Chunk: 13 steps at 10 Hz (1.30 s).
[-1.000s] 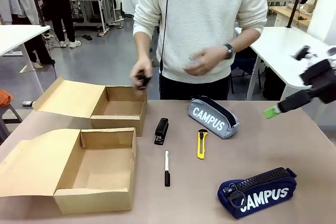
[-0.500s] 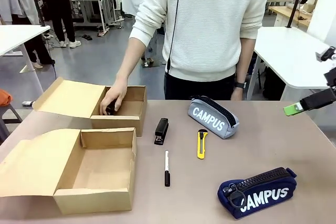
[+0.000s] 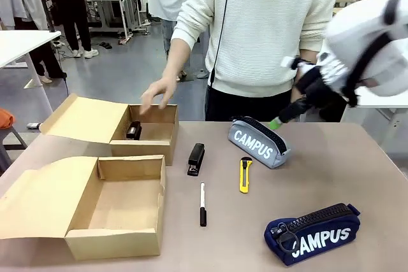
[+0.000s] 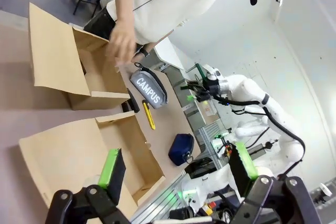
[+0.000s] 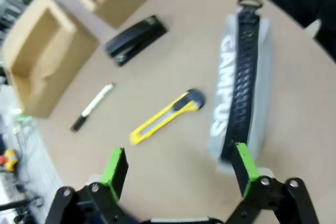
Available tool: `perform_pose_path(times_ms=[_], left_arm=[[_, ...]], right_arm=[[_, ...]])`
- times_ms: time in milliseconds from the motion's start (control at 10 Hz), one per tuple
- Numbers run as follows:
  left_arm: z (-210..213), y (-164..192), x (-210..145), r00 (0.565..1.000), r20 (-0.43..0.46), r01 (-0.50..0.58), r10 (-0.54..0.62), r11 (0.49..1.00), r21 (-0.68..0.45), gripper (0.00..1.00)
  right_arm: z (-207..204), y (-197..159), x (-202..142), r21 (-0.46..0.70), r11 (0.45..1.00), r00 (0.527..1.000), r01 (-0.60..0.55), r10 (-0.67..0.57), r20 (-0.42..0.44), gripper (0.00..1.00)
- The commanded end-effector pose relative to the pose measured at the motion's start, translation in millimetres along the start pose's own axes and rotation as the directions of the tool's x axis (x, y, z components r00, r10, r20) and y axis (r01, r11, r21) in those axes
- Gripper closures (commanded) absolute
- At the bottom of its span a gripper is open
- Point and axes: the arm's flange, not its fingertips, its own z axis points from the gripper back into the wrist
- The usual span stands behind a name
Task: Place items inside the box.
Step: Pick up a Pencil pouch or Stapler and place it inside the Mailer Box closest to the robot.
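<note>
On the table lie a grey "CAMPUS" pouch [image 3: 258,143], a navy "CAMPUS" pouch [image 3: 312,232], a black stapler [image 3: 196,158], a yellow utility knife [image 3: 245,174] and a black marker [image 3: 203,204]. Two open cardboard boxes stand at the left, the near box [image 3: 115,240] and the far box [image 3: 167,148] with a small black item [image 3: 134,130] in it. My right gripper [image 3: 284,116] is open and moving well above the table, near the grey pouch's right end; its wrist view has the pouch [image 5: 239,87] and knife [image 5: 165,116] ahead of the gripper [image 5: 179,165]. My left gripper [image 4: 177,166] is open, high up and short of the boxes.
A person in a white sweater stands at the far edge, one hand [image 3: 158,93] hovering over the far box. The boxes' flaps [image 3: 38,195] spread out to the left. Bare tabletop lies between the marker and the navy pouch.
My right arm has swung in from the far right to above the grey pouch. The person's hand has lifted out of the far box, leaving a black item inside.
</note>
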Motion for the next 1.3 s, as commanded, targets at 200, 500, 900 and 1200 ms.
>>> perform_pose_path(times_ms=[200, 500, 900, 1200], left_arm=[[0.1, -1.7, 0.4, 1.0, 0.012, 0.022, -0.022, 1.0, -0.016, 0.0], [0.1, -1.7, 0.4, 1.0, 0.012, 0.022, -0.022, 1.0, -0.016, 0.0], [0.1, -1.7, 0.4, 1.0, 0.012, 0.022, -0.022, 1.0, -0.016, 0.0], [0.1, -1.7, 0.4, 1.0, 0.012, 0.022, -0.022, 1.0, -0.016, 0.0]], right_arm=[[-78.9, -31.6, 42.2, -0.245, 0.97, 0.989, 0.009, -0.044, -0.14, 0.0], [-102.3, -38.7, 41.3, -0.294, 0.956, 0.987, -0.013, -0.035, -0.158, 0.0], [-115.3, -38.5, 33.3, -0.269, 0.963, 0.974, -0.02, -0.042, -0.222, 0.21], [-113.8, -36.3, 32.5, -0.252, 0.968, 0.972, -0.022, -0.038, -0.231, 1.0]])
